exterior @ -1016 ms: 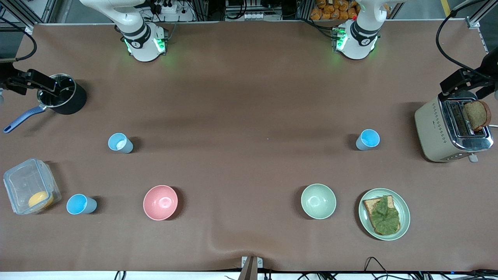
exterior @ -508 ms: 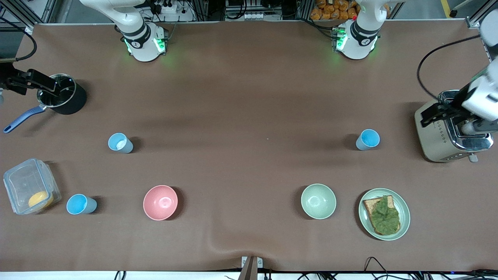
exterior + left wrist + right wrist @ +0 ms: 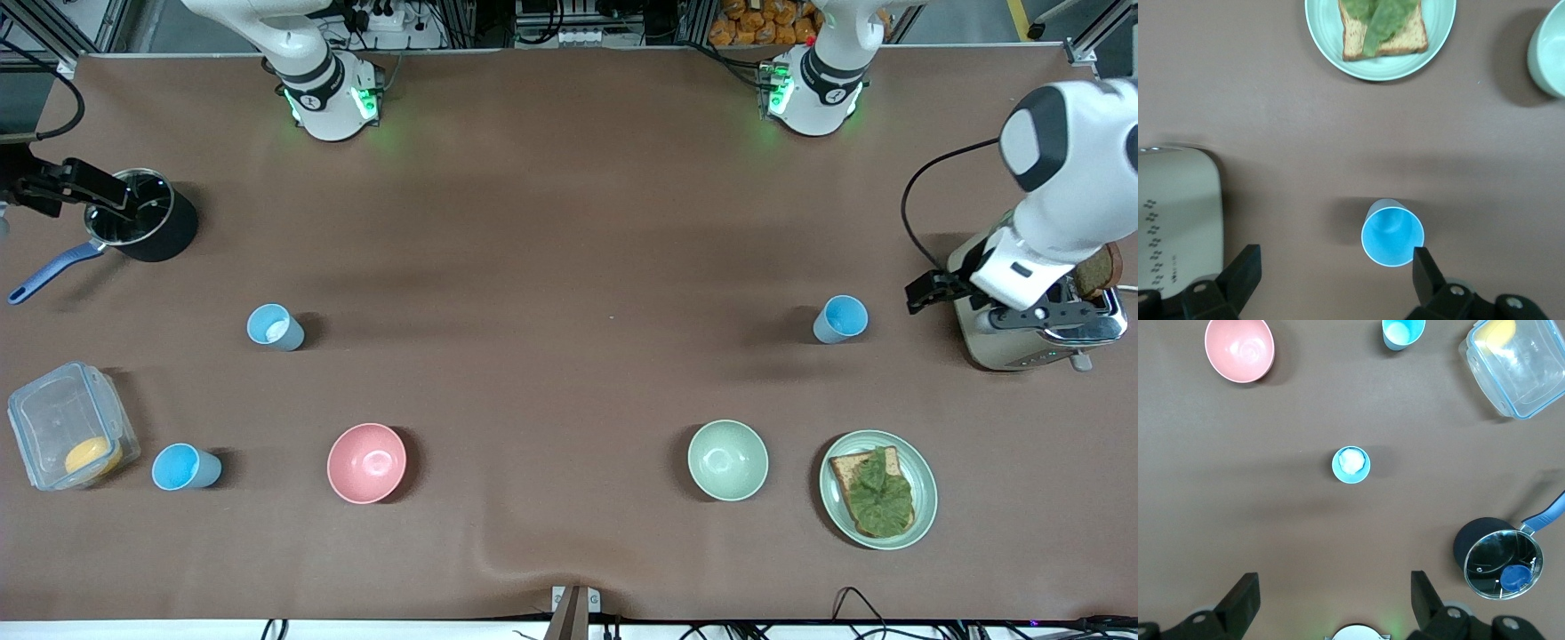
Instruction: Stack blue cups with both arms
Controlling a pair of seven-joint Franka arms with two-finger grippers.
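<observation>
Three small light-blue tapered plastic cups stand upright and well apart on my brown bench: the first blue cup (image 3: 839,319) (image 3: 1392,234) toward my left arm's end, the paler-inside blue cup (image 3: 275,326) (image 3: 1351,464) toward my right arm's end, and the third blue cup (image 3: 185,468) (image 3: 1403,333) nearer the front edge, just beside a clear plastic lidded box (image 3: 68,425) (image 3: 1517,364) with something yellow in it, at the corner of my right arm's end. My left gripper (image 3: 933,289) (image 3: 1331,277) hangs in the air with its fingers spread wide and nothing between them, over the bench between the first cup and the cream toaster (image 3: 1031,302) (image 3: 1178,220), whose side carries small dotted marks that I cannot read as writing. My right gripper (image 3: 1331,597), fingers likewise spread and empty, waits high above the paler-inside cup. A round pink bowl (image 3: 366,462) and a pale green bowl (image 3: 727,460) sit toward the front edge, a pale green plate (image 3: 920,520) with leaf-topped bread beside the green bowl, and a black saucepan (image 3: 142,227) with a blue handle stands at my right arm's end.
</observation>
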